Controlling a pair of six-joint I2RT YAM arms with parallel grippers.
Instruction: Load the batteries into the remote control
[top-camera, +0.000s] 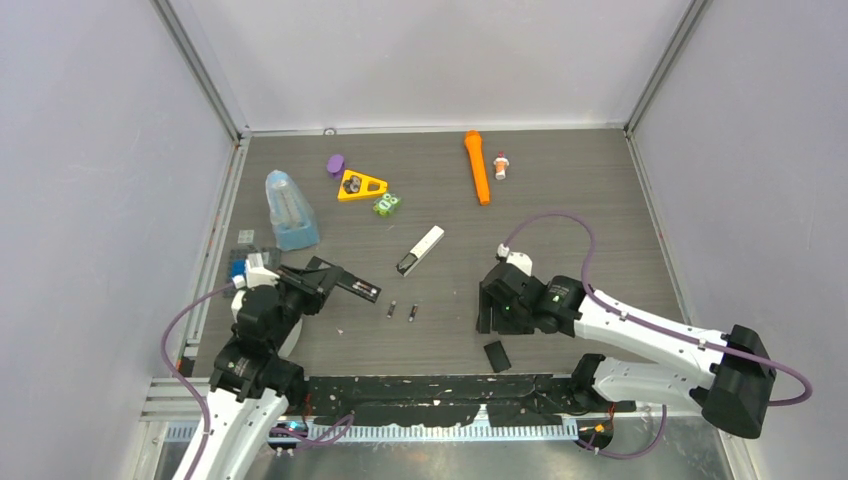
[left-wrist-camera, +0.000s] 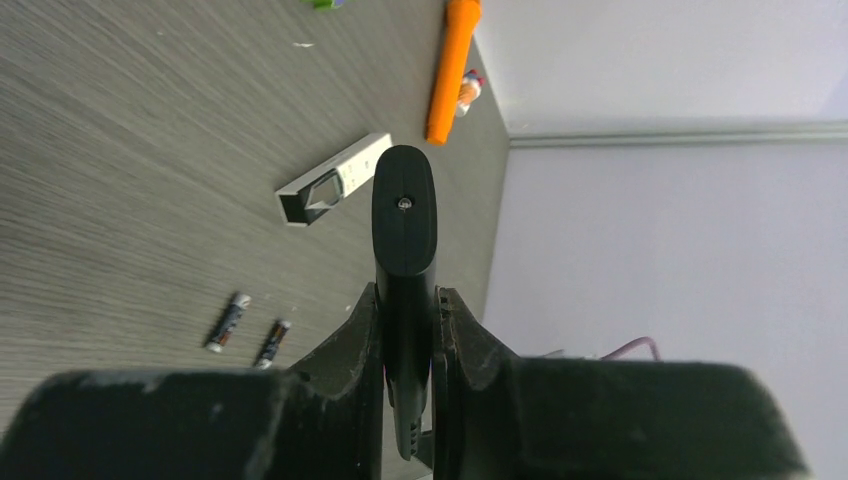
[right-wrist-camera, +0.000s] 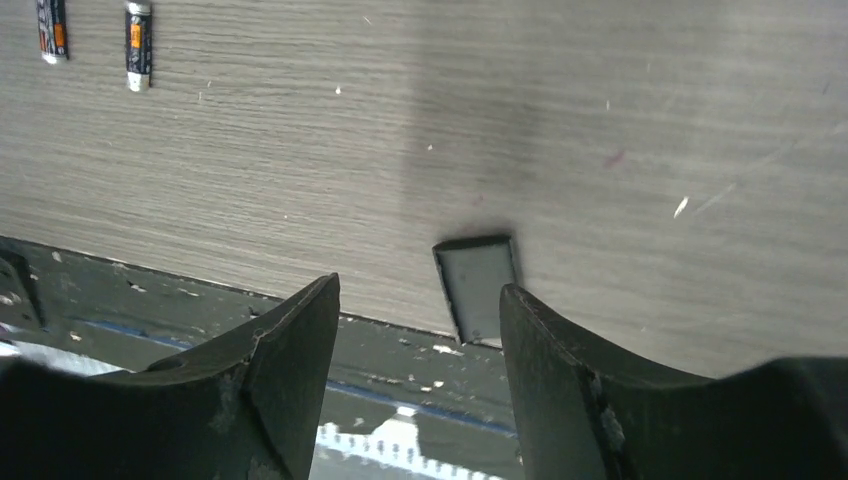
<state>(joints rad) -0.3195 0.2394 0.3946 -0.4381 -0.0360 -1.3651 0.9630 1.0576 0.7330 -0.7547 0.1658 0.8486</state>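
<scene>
The left gripper (left-wrist-camera: 407, 292) is clamped on a slim black bar (left-wrist-camera: 404, 210); the right gripper (right-wrist-camera: 418, 285) is spread wide, empty. Two thin dark batteries (top-camera: 392, 310) and the white-silver object are laid on the grey wood-grain table (top-camera: 560, 200), enclosed by pale walls (top-camera: 420, 60).

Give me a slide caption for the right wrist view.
Open right gripper framing a small dark plate near the table edge, two batteries beyond.

Bare grey wood table (top-camera: 560, 200) is seen around the slim white-silver object. Its six o'clock side is obstructed by two tiny dark cylindrical batteries (top-camera: 392, 310).
</scene>
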